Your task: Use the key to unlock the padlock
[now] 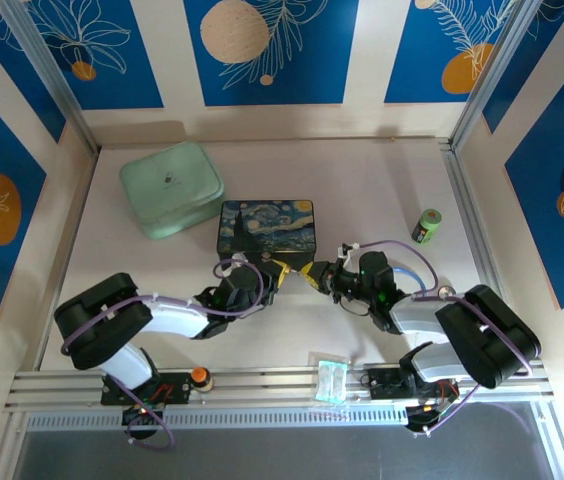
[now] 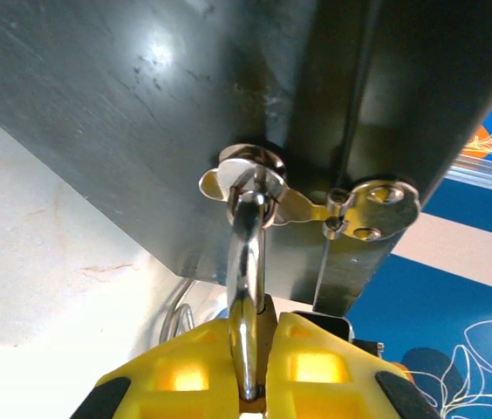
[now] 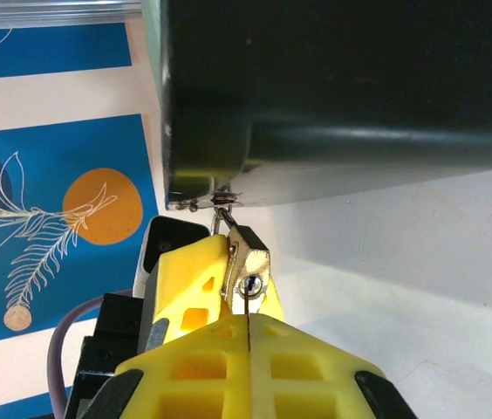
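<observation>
The small brass padlock [image 3: 252, 262] hangs by its silver shackle [image 2: 245, 279] from the clasp ring [image 2: 248, 170] on the front of the starry-night box [image 1: 265, 227]. My left gripper [image 2: 259, 353] is shut on the padlock, its yellow fingers [image 3: 192, 279] pressing the body from both sides. My right gripper [image 3: 249, 330] is shut on the thin key [image 3: 248, 305], which shows edge-on. The key's tip sits in the keyhole on the padlock's underside. From above, the left gripper [image 1: 274, 271] and the right gripper [image 1: 313, 273] meet nose to nose just in front of the box.
A mint-green lidded container [image 1: 170, 187] lies at the back left, touching the box's corner. A small green can [image 1: 427, 226] stands at the right. A clear packet [image 1: 330, 381] and an orange knob [image 1: 200, 376] sit on the near rail.
</observation>
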